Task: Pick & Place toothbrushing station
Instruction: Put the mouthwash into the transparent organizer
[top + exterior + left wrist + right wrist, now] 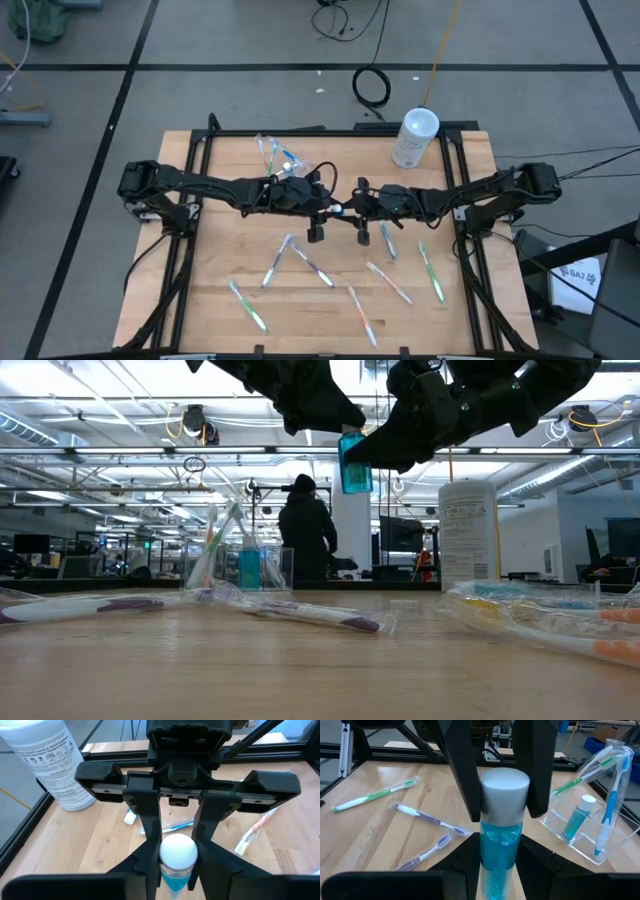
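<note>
Fingers of both arms meet in the air over the middle of the pale wooden table [215,270], around one small teal-blue tube with a white cap [355,463]. The tube hangs upright, cap on top, well clear of the wood. The left gripper [330,211] reaches in from its side with its dark fingers [462,775] pressed against both sides of the white cap. The right gripper [352,209] comes in from the opposite side, and its fingers lie against the tube as well, so both tools are clenched on it at once.

On the wood below and towards the near edge lie the slim pastel-handled toothbrushes in clear wrappers, spread out and apart from one another: a purple-tipped one [313,263], a green one [246,305], an orange one [362,313] and another green one [431,271] among them.

Near the far edge on the left arm's side stands a clear plastic holder [272,152]. Several upright toothbrushes [587,767] lean in it, with a second teal-blue tube [576,817] beside them. A large whitish cylindrical canister [414,138] stands at the far edge on the right arm's side. Beyond the table, a person in dark clothes [305,530] stands in the room.
</note>
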`<state>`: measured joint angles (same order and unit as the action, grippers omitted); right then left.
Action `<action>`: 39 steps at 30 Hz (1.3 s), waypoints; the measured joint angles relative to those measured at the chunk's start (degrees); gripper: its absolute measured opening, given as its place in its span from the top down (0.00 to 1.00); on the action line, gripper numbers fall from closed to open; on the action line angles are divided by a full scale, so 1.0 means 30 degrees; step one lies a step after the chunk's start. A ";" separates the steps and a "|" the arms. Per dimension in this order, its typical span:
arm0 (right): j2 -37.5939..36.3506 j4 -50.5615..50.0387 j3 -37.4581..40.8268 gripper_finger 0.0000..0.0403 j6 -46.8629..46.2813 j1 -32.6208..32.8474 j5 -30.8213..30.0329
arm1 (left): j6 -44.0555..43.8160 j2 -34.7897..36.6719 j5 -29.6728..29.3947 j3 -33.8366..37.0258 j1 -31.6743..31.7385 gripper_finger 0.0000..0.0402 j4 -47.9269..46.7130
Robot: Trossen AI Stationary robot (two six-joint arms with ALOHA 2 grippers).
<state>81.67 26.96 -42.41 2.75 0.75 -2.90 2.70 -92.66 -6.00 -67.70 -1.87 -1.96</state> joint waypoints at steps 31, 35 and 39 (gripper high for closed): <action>0.0004 -0.0127 0.0000 0.68 -0.0042 0.0000 0.0007 | 0.0204 -0.0015 0.0197 0.0051 -0.0007 0.76 -0.1174; 0.0000 -0.0124 0.0023 0.64 -0.0046 -0.0007 -0.0015 | 0.0201 -0.0007 0.0011 0.0044 -0.0007 0.75 -0.1746; 0.0000 -0.0218 0.0359 0.62 -0.0046 -0.0007 -0.0402 | -0.0135 -0.0007 -0.0633 0.0044 -0.0022 0.75 -0.3099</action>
<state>81.67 26.31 -41.34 2.61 0.73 -4.10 2.29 -92.68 -7.90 -67.57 -1.93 -11.25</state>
